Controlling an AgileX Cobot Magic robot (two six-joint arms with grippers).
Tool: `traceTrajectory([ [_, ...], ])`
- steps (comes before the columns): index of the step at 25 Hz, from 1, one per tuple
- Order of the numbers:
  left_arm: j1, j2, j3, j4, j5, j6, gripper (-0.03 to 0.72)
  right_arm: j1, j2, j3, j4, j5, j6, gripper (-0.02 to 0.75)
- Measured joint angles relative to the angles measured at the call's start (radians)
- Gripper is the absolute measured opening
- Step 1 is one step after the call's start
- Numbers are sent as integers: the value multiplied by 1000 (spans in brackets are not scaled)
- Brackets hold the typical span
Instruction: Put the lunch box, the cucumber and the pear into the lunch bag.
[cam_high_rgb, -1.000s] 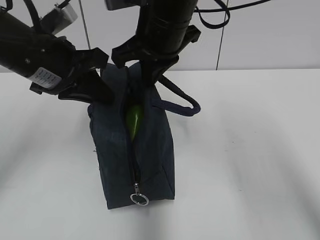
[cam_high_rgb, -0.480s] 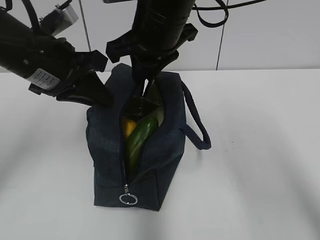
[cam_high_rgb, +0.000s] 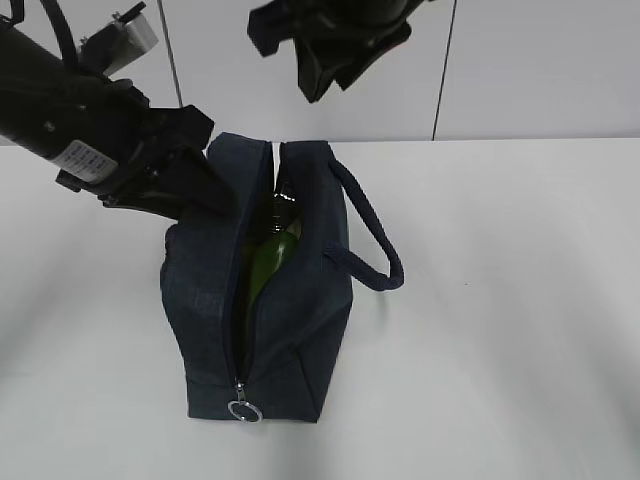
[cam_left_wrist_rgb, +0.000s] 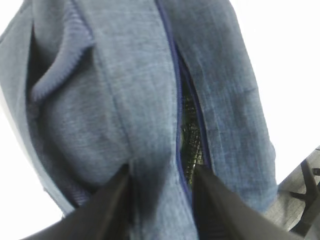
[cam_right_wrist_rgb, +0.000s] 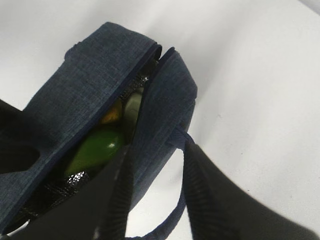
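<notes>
The navy lunch bag (cam_high_rgb: 300, 320) stands on the white table with its zipper slit partly open. Through the slit shows the green cucumber (cam_high_rgb: 268, 262) (cam_right_wrist_rgb: 95, 150), and beside it the yellow-orange pear (cam_right_wrist_rgb: 112, 114). A pale sliver (cam_right_wrist_rgb: 133, 106) next to the pear could be the lunch box lid; I cannot tell. My left gripper (cam_high_rgb: 205, 195) (cam_left_wrist_rgb: 161, 170) is at the bag's upper left edge, jaws apart, with loose bag fabric between them. High above the bag hangs my right gripper (cam_high_rgb: 325, 80) (cam_right_wrist_rgb: 157, 150), open and empty.
The bag's loop handle (cam_high_rgb: 375, 245) hangs off its right side. The metal ring pull (cam_high_rgb: 244, 412) rests at the bag's near bottom end. White table (cam_high_rgb: 500, 330) surrounds the bag, with a pale wall behind.
The right gripper rose out of the bag's mouth and opened. The left gripper's jaws spread. The bag's opening narrowed and the pear dropped from the exterior view.
</notes>
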Motion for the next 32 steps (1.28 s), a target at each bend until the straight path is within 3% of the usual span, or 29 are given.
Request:
traceTrajectory([
  [3,0,-4,0,22,1,0,297,0,-49,0,-3,0,2,275],
  [9,1,-55,0,121,7,0,308,0,-164,91,-2,0,2,267],
  [18,1,-214,6,193,69,0,308,0,-348,352,25,0,4,265],
  [26,1,-333,156,199,65,1,296,0,-559,583,55,-2,-6,241],
  [32,1,-447,275,199,21,2,287,0,-703,780,113,-89,-52,240],
])
